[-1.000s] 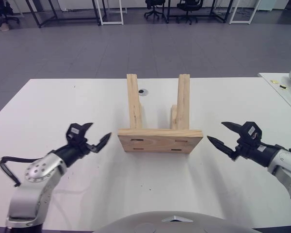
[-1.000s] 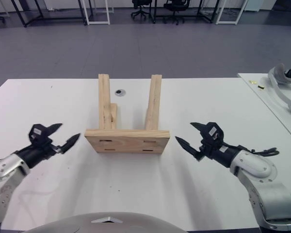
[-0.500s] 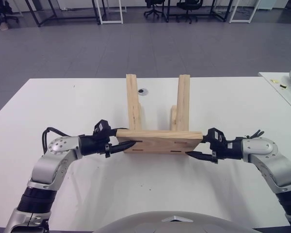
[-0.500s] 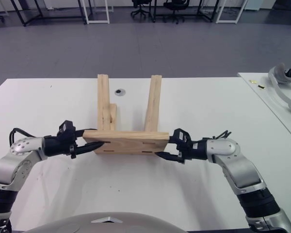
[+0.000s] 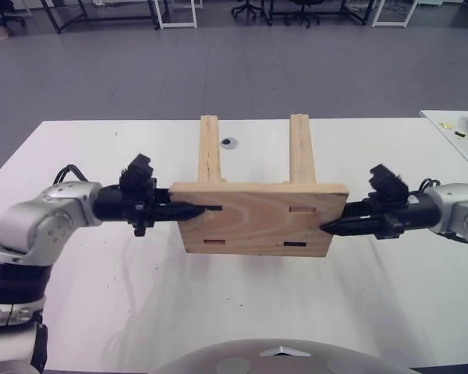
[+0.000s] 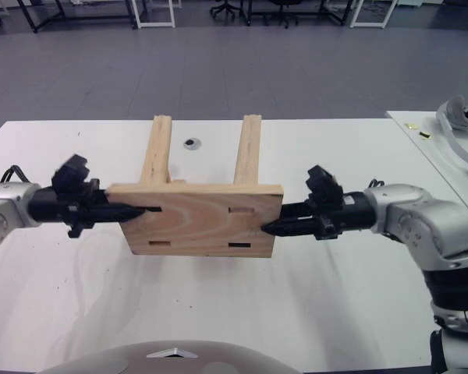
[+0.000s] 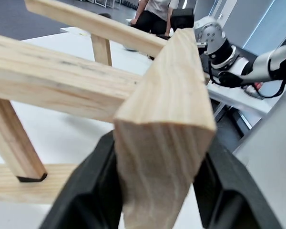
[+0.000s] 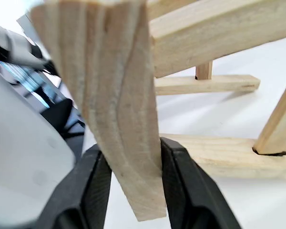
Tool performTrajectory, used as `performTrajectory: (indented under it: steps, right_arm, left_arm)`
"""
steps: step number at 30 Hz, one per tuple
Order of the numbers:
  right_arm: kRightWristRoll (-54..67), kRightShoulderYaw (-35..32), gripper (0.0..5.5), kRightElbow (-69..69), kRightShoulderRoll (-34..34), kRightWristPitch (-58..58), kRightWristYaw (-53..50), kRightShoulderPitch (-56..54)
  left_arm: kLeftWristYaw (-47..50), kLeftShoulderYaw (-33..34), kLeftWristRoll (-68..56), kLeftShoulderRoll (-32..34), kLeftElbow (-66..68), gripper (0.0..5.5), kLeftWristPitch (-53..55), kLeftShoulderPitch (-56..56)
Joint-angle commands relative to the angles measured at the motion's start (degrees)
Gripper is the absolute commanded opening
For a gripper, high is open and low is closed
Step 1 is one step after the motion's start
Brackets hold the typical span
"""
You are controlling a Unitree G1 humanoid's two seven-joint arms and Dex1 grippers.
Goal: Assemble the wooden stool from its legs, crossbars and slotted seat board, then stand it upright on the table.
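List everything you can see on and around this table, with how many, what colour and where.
Stool: one, pale wood, mid-table, seat board facing the head camera, legs pointing away.
Table: one, white, under the stool.
Round fitting: one, dark, in the tabletop behind the stool.
Side table: one, white, to the right.
Curved device: one, white and grey, on the side table.
Left gripper: one, black, clamped on the seat board's left edge.
Right gripper: one, black, clamped on its right edge.

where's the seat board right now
In the eye views the seat board is at centre, clamped at its side edges by the left hand and right hand, legs pointing away.
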Motion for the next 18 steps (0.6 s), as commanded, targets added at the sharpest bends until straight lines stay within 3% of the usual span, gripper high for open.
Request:
performTrajectory:
  steps: [1, 3, 6, 8, 10, 13, 18]
  right_arm:
    - [56.4, -1.6, 1.38, 14.1, -2.0, 18.5, -8.3, -23.0]
    - [56.4, -1.4, 1.35, 16.4, 0.0, 22.0, -6.3, -19.1]
    - [56.4, -4.5, 1.35, 19.1, 4.7, 24.0, -9.5, -15.3]
    - [56.4, -4.5, 1.35, 21.6, 4.6, 26.5, -9.4, -15.4]
    - [56.4, 1.3, 1.35, 27.5, -0.3, 32.6, -5.2, -18.6]
    - [56.4, 10.2, 1.35, 35.6, -5.6, 38.4, -1.3, -24.4]
    - [56.4, 15.6, 1.35, 43.2, -3.2, 38.8, -4.2, -27.9]
  left_arm:
    - [19.1, -0.1, -51.5, -4.5, 12.0, 1.61, 18.7, -23.3]
    - [25.5, 2.8, -51.5, -12.3, 12.9, 1.38, 18.6, -20.6]
    - [50.9, 10.7, -51.5, -32.7, 5.0, 1.32, 7.3, -17.1]
    - [67.1, 12.4, -51.5, -44.4, -3.4, 1.32, -1.4, -13.9]
    - [82.4, 13.0, -51.5, -53.3, -8.2, 1.31, -6.4, -10.5]
    - [98.2, 17.6, -51.5, -57.9, -9.1, 1.31, -8.9, -13.1]
    - [116.3, 24.6, -51.5, -60.6, -7.7, 1.31, -10.4, -19.0]
